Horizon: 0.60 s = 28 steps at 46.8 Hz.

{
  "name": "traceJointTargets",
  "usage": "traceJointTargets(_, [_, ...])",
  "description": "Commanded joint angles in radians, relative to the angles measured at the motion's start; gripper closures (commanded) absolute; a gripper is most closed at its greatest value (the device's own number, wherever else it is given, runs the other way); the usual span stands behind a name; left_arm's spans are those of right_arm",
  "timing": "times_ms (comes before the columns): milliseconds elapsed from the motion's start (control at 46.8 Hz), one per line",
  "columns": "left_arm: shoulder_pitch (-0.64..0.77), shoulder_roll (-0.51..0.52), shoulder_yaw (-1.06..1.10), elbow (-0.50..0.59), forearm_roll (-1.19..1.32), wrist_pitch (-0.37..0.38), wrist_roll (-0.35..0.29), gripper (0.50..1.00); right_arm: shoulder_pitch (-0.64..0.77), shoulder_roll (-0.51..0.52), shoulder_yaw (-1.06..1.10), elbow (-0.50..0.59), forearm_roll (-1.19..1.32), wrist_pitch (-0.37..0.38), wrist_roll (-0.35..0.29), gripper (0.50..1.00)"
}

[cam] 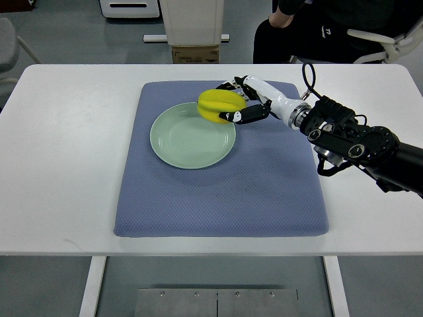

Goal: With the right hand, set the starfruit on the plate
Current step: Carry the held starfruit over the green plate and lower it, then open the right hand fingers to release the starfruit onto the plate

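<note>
A yellow starfruit (218,105) is held in my right hand (239,102), whose black and white fingers (246,116) wrap around it. The fruit hovers over the far right rim of the pale green plate (188,142). That plate lies on a blue-grey mat (218,191) on the white table. My right arm (357,142) reaches in from the right edge. The left arm does not show.
A person in dark clothes (297,33) sits behind the table's far edge beside a white chair (390,43). A cardboard box (195,53) and a white stand are on the floor beyond the table. The white table (66,165) extends well to the mat's left.
</note>
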Motion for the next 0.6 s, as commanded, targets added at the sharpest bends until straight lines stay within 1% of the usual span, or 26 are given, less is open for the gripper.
traceJointTargets(0, [0.000,0.000,0.000,0.000,0.000,0.000,0.000,0.500,-0.005,0.017,-0.002,-0.001,0.000,0.000,0.000,1.000])
traceJointTargets(406, [-0.001,0.000,-0.001,0.000,0.000,0.000,0.000,0.500,-0.040,0.063,-0.006,0.004,0.000,0.002,-0.005,1.000])
traceJointTargets(449, [0.000,0.000,0.000,0.000,0.000,0.000,0.000,0.500,-0.045,0.068,-0.005,0.004,0.000,0.002,-0.005,0.913])
traceJointTargets(492, [0.000,0.000,-0.001,0.000,0.000,0.000,0.000,0.500,-0.046,0.068,-0.005,0.004,0.000,0.002,-0.005,0.852])
traceJointTargets(513, [0.000,0.000,0.000,0.000,0.000,0.000,0.000,0.500,-0.046,0.068,-0.002,0.004,0.000,0.002,-0.005,0.806])
traceJointTargets(534, [0.000,0.000,0.000,0.000,0.000,0.000,0.000,0.500,-0.048,0.068,0.000,0.004,0.001,0.002,-0.005,0.735])
traceJointTargets(577, [0.000,0.000,-0.001,0.000,0.000,0.000,0.000,0.500,-0.052,0.068,0.004,0.004,0.001,0.000,-0.005,0.529])
